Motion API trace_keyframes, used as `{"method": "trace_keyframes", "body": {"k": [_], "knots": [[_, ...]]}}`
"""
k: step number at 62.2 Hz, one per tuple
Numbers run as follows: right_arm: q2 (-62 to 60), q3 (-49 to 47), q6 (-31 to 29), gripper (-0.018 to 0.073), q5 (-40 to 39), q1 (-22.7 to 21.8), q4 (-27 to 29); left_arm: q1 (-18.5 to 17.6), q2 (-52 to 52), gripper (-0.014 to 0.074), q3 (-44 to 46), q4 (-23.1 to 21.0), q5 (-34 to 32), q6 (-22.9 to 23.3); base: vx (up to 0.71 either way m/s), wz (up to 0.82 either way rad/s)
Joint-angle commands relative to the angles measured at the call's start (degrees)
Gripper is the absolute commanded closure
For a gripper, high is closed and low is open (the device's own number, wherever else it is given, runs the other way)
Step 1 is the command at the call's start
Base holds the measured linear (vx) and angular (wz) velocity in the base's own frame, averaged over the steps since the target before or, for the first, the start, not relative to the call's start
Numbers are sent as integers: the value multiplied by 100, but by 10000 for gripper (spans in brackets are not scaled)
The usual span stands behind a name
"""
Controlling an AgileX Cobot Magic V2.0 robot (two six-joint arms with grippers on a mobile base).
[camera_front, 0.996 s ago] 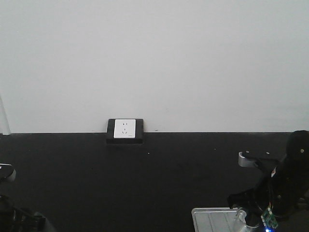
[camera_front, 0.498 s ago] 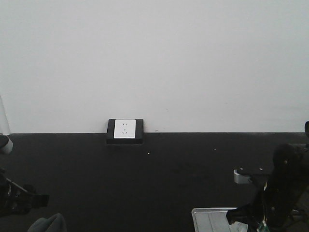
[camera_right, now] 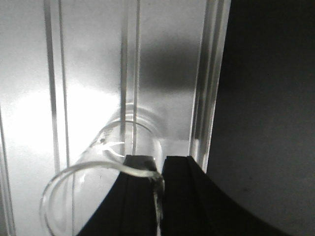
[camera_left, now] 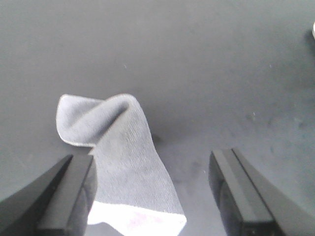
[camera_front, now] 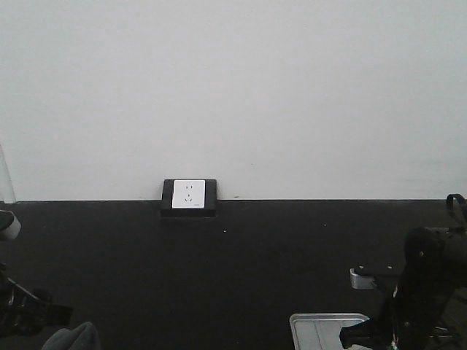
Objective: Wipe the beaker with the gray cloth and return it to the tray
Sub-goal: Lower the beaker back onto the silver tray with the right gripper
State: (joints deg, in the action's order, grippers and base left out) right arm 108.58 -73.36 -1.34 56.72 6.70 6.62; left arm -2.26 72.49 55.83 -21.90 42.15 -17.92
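Against a white wall (camera_front: 233, 87), the black counter (camera_front: 233, 270) carries the tray (camera_front: 314, 328); right jaws pinch the beaker (camera_right: 103, 172) rim, left jaws gape beside the gray cloth (camera_left: 118, 157).

From my left wrist view the gray cloth (camera_left: 115, 162) looks soft, matte, finely ribbed fabric with a paler stitched edge. The table (camera_left: 206, 59) is dark, matte, faintly speckled. On my right, the beaker (camera_right: 106, 182) is clear glossy glass over the tray (camera_right: 29, 98), bright ridged metal.
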Motion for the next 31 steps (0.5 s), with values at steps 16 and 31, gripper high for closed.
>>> {"method": "trace_keyframes", "body": {"k": [16, 31], "knots": [[-276, -170, 62, 240, 8, -34, 62, 16, -159, 10, 194, -111, -240, 43, 0, 0], [-516, -459, 40, 214, 366, -34, 132, 16, -159, 10, 194, -111, -241, 43, 0, 0]]}}
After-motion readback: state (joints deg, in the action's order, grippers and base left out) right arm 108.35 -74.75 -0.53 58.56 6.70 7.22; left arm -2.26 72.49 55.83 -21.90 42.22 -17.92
